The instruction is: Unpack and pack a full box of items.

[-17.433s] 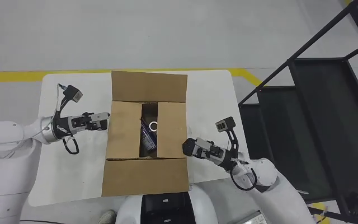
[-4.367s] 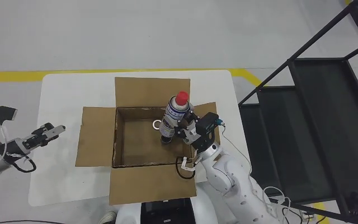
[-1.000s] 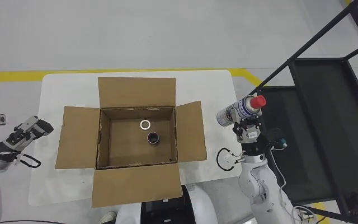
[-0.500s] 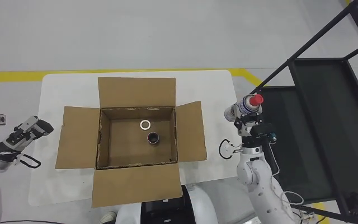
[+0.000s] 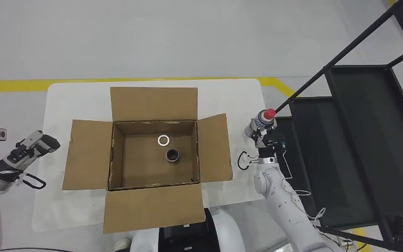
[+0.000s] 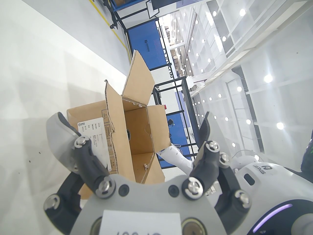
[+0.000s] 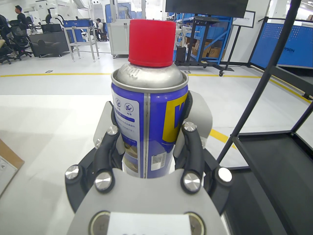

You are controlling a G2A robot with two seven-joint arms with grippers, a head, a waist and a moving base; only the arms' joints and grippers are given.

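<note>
**White table, open box, spray can out on the right**

White table (image 5: 75, 94) carries the open box, with grey floor and a yellow line beyond it. At its middle sits the cardboard box (image 5: 153, 103), all four flaps folded outward. Well off the box's left flap, past the table edge, we find the left gripper (image 6: 132, 123), its jaws spread wide on nothing. Beyond the box's right flap, near the table's right edge, the right gripper (image 7: 149, 123) has its jaws clamped on a blue spray can (image 7: 146, 86) with a red cap. The can stands upright. We cannot tell whether its base touches the table. On the box floor lie a white ring (image 5: 164, 139) and, just beside it, a small dark round item (image 5: 172, 154).
</note>
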